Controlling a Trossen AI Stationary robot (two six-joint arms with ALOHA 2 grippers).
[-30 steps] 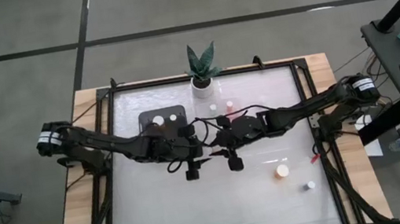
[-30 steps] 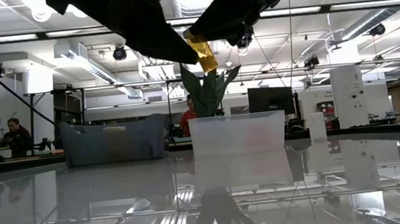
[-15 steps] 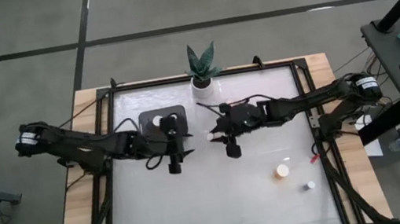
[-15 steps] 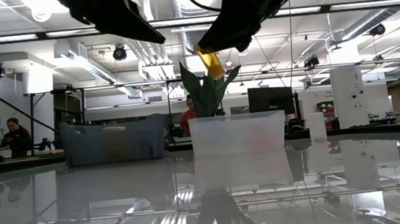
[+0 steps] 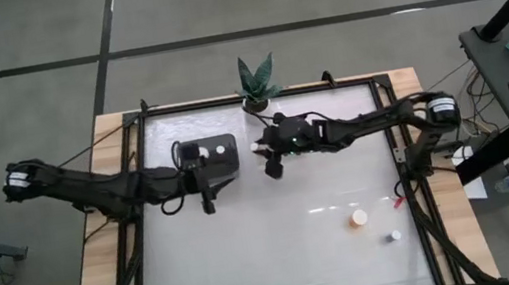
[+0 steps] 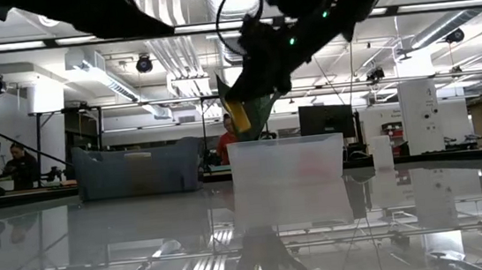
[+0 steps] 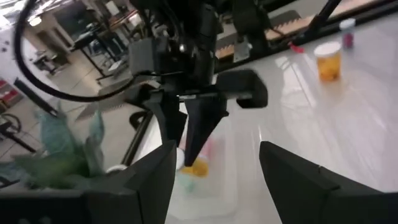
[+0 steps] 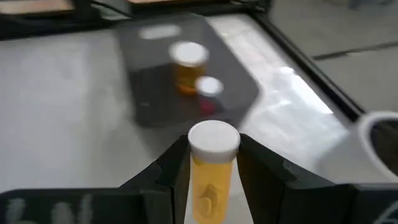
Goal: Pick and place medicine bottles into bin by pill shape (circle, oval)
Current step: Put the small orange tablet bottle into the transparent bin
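My right gripper [image 5: 263,149] is shut on an amber medicine bottle with a white cap [image 8: 212,168], in the air between the potted plant [image 5: 257,83] and the dark bin [image 5: 211,155]. In the low view the bottle [image 6: 238,118] hangs just above the clear bin [image 6: 288,161]. The dark bin holds an amber bottle [image 8: 188,65] and a pink one [image 8: 208,94], both standing upright. My left gripper [image 5: 208,182] is open and empty at the dark bin's near edge. Two more bottles [image 5: 359,217] [image 5: 394,236] stand on the table at the near right. My right gripper pinches the amber bottle's body [image 8: 211,190] between its two fingers [image 8: 179,171], just below the white cap. The bottle lies along the fingers, its cap toward their free ends. It is lifted clear and tilted in the low view.
The potted plant stands at the table's far edge, close behind my right gripper. A grey bin [image 6: 138,170] shows left of the clear bin in the low view. People sit in the room beyond [image 6: 15,164]. The near half of the table [image 5: 272,261] holds only the two bottles.
My right gripper has carried the amber bottle toward the table's far edge and left, and down, to just above the clear bin; the bottle has tipped. My left gripper has drawn back toward the table's left edge.
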